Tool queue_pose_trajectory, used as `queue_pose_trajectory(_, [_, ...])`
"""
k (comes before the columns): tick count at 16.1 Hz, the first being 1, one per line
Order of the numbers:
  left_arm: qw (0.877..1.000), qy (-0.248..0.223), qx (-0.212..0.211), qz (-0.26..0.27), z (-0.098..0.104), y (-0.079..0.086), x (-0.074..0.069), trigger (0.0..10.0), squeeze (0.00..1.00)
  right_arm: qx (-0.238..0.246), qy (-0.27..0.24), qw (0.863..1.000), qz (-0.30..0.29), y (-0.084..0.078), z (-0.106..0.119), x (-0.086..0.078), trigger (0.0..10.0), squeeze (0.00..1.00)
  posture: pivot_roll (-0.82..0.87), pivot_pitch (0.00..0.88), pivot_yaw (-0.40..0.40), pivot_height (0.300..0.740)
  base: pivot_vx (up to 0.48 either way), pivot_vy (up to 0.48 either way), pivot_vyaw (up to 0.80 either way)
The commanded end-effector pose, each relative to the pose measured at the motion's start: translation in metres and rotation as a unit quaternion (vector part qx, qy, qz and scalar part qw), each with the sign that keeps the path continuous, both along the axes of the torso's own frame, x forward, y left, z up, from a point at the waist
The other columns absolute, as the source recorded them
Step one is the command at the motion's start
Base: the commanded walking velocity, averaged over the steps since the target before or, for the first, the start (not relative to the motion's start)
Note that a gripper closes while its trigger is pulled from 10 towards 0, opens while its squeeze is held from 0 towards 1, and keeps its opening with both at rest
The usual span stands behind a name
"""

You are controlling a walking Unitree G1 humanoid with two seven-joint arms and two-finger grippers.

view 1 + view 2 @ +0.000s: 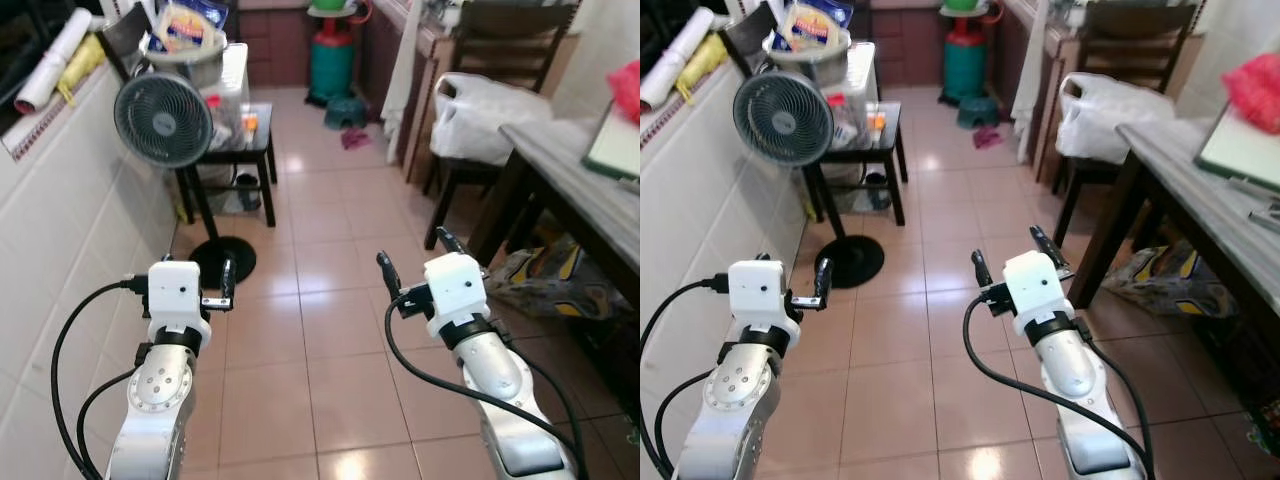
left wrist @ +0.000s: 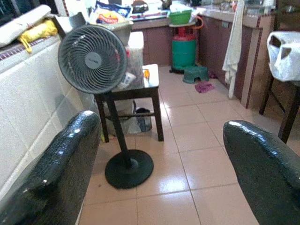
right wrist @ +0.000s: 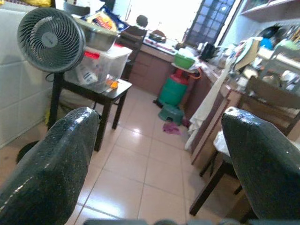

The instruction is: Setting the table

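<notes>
A grey fan [image 1: 163, 120] is seen by the wall, both the left end effector [image 1: 190, 285] and the right end effector [image 1: 414, 258] are held wide open and empty above the floor [image 1: 320, 300], and the desk [image 1: 560, 190] is found farthest right.

One fan [image 1: 163, 120], more than one chair [image 1: 505, 60], two tables [image 1: 575, 190].

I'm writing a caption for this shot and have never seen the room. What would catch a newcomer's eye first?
The two silver arms dominate the foreground, the left gripper and right gripper held up over the tiled floor, jaws open and holding nothing. Ahead on the robot's left, a round grey standing fan stands by the white tiled wall, in front of a cluttered small black table. Farther back stands a green gas cylinder, and a white plastic bag sits on a chair to the right.
</notes>
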State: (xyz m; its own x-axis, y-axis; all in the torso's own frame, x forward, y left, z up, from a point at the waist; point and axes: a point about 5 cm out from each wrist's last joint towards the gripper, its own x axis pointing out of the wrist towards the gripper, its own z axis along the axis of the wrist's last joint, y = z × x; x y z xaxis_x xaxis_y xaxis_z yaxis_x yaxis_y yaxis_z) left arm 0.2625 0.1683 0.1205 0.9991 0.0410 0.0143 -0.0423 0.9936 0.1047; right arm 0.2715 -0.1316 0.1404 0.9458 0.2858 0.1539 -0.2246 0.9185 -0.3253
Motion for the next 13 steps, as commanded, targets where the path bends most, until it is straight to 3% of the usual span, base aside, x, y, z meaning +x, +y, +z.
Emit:
queue_pose_trajectory(1, [1.000,-0.002,0.009,0.009,0.001,0.007,0.000,10.0,0.00,0.003,-0.012,1.000,0.009,0.005,0.006,0.001,10.0,0.00,0.07,0.035,-0.031,0.740,0.000,0.311,0.00])
queue_pose_trajectory(4, [1.000,0.014,0.015,-0.004,-0.008,0.005,-0.001,10.0,0.00,0.001,-0.006,1.000,0.011,0.006,0.002,0.003,10.0,0.00,0.07,0.028,-0.035,0.740,0.000,0.000,0.00])
queue_pose_trajectory(8, [0.994,0.105,0.005,-0.025,-0.059,0.015,-0.010,10.0,0.00,0.016,0.060,0.998,0.005,0.004,-0.031,0.010,10.0,0.00,0.07,0.003,-0.045,0.740,0.000,0.000,0.00])
queue_pose_trajectory(9, [0.994,0.109,0.004,-0.027,-0.061,0.015,-0.010,10.0,0.00,0.017,0.065,0.998,0.004,0.004,-0.033,0.011,10.0,0.00,0.07,0.003,-0.045,0.740,0.000,0.000,0.00])
queue_pose_trajectory(10, [0.991,0.131,0.008,-0.037,-0.072,0.014,-0.010,10.0,0.00,0.035,0.093,0.995,-0.009,0.001,-0.044,0.014,10.0,0.00,0.06,0.000,-0.049,0.740,0.000,0.000,0.00])
queue_pose_trajectory(11, [0.984,0.168,-0.003,-0.056,-0.091,0.010,-0.009,10.0,0.00,0.071,0.153,0.985,-0.031,-0.002,-0.068,0.018,10.0,0.00,0.06,0.000,-0.050,0.740,0.000,0.000,0.00])
queue_pose_trajectory(13, [0.970,0.225,0.020,-0.089,-0.117,0.004,-0.012,10.0,0.00,0.068,0.210,0.974,-0.049,-0.005,-0.097,0.016,10.0,0.00,0.06,0.000,-0.043,0.740,0.000,0.000,0.00])
